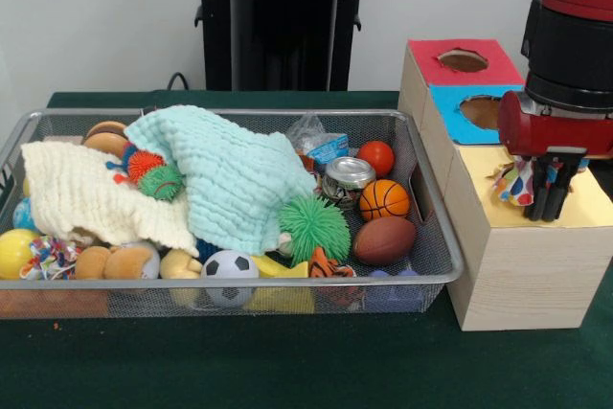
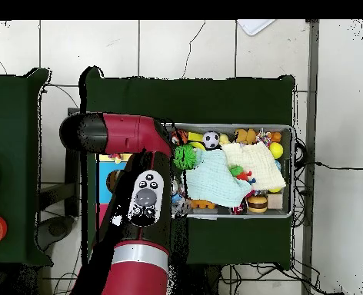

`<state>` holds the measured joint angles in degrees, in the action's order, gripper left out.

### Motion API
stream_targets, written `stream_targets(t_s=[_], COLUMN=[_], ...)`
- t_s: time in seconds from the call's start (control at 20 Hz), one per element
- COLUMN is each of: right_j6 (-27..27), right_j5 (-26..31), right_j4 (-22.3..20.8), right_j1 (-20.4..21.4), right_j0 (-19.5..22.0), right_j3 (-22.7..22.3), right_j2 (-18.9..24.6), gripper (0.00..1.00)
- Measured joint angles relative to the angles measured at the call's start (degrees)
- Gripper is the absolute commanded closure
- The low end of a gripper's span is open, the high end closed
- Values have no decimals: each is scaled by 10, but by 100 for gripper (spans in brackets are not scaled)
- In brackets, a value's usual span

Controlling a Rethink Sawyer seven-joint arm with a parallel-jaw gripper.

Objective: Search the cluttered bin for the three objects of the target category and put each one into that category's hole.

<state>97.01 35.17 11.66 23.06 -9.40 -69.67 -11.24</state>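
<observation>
The wire-mesh bin (image 1: 436,237) stands at the left, full of toys and cloths; it also shows in the overhead view (image 2: 291,173). My gripper (image 1: 548,208) hangs over the yellow top of the wooden box (image 1: 589,203) at the right. Its fingers stand close together, shut on a spotted fabric piece (image 1: 515,183) that bulges out to their left. The fabric and the gripper hide the yellow top's hole. A second, knotted spotted fabric piece (image 1: 50,258) lies at the bin's front left corner. No third piece shows. In the overhead view the arm covers the gripper.
A mint cloth (image 1: 230,174) and a cream cloth (image 1: 86,193) cover much of the bin. Around them lie a green spiky ball (image 1: 313,227), a basketball (image 1: 384,199), a football (image 1: 384,239), a soccer ball (image 1: 230,268) and a can (image 1: 348,174). Red-topped (image 1: 431,69) and blue-topped (image 1: 452,107) boxes stand behind the yellow one.
</observation>
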Motion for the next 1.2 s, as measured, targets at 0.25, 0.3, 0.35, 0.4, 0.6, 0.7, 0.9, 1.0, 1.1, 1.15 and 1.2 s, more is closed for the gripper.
stream_targets(t_s=[0.25, 0.3, 0.35, 0.4, 0.6, 0.7, 0.9, 1.0, 1.1, 1.15, 1.2], right_j6=[0, 0, 0, 0, 0, 0, 0, 0, 0, 0, 0], right_j5=[0, 0, 0, 0, 3, 6, 23, 29, 29, 29, 29], right_j4=[1, 1, 1, 1, 1, 1, 1, 1, 0, 0, 0], right_j1=[0, 0, -1, -1, 0, 0, 4, 8, 14, 18, 21], right_j0=[0, 0, 0, 0, 0, 0, 1, 1, 1, 1, 1], right_j3=[0, 0, 0, 0, 0, 0, -1, -3, -9, -14, -17], right_j2=[0, 0, 0, 0, 0, 0, 2, 3, 5, 5, 5], gripper=[100, 100, 100, 100, 100, 100, 100, 100, 100, 100, 100])
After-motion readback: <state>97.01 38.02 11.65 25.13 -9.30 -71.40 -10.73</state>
